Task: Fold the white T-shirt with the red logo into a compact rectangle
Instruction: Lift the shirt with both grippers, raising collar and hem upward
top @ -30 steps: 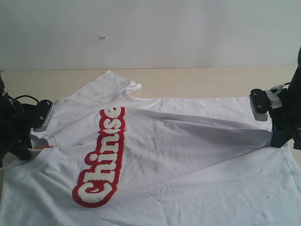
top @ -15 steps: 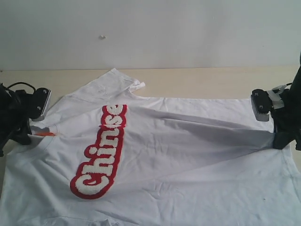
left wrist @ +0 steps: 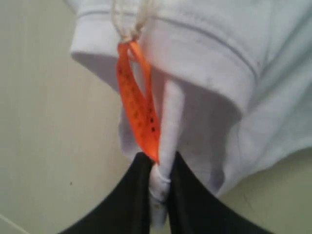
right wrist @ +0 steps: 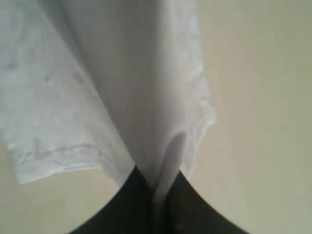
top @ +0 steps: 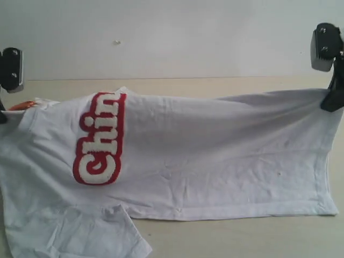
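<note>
The white T-shirt (top: 215, 156) is held up off the table along its upper edge, stretched between both grippers. Its lower part and one sleeve (top: 80, 231) rest on the table. The red logo (top: 99, 142) runs up the left side, and only "Chin" shows before it goes over the top edge. My left gripper (left wrist: 158, 195) is shut on a fold of the shirt (left wrist: 219, 58) next to the orange neck tag (left wrist: 139, 112); the exterior view cuts it off at the left edge. My right gripper (top: 329, 102) is shut on the middle of the shirt's hem.
The pale wooden table (top: 242, 236) shows in front of the hem and behind the shirt. A white wall (top: 172, 37) stands behind it. The wrist camera housings (top: 12, 70) sit high at both sides.
Both grippers have risen and moved toward the back, lifting the shirt's edge off the table. The shirt was spread flat and now hangs from them, with part of the logo gone over the top.
</note>
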{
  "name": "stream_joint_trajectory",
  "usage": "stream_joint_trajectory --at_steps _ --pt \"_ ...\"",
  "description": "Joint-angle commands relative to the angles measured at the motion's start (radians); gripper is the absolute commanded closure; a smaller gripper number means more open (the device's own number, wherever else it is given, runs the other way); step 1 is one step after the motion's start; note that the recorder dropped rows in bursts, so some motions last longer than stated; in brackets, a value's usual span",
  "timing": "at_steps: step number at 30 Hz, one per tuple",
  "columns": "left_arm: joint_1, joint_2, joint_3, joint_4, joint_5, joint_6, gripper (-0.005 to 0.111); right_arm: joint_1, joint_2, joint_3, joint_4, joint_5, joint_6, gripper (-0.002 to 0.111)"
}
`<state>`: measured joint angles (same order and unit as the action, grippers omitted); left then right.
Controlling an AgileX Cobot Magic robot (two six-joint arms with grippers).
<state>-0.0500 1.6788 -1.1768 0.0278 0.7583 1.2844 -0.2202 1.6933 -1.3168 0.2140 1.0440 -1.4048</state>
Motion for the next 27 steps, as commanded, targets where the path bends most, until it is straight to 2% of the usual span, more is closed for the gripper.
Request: stream_joint_trajectory --at_steps 1,5,15,20,23,27 --pt "0.016 -0.112 0.002 0.032 0.034 -0.093 0.107 0.000 -0.130 0.002 0.083 0.045 0.011 0.108" --pt "0.016 -0.225 0.002 0.032 0.034 -0.173 0.107 0.000 -0.232 0.002 0.139 0.060 0.060 0.108" --pt "0.019 -0.461 0.002 0.056 0.087 -0.400 0.107 0.000 -0.431 0.002 0.116 0.155 0.197 0.108" --pt "0.019 -0.569 0.002 0.206 0.117 -0.589 0.107 0.000 -0.489 0.002 0.116 0.087 0.412 0.108" --pt "0.019 -0.628 0.002 0.307 0.138 -0.701 0.107 0.000 -0.535 0.002 0.135 0.082 0.417 0.108" --pt "0.019 -0.695 0.002 0.324 0.138 -0.775 0.107 0.000 -0.599 0.002 0.192 0.075 0.447 0.108"
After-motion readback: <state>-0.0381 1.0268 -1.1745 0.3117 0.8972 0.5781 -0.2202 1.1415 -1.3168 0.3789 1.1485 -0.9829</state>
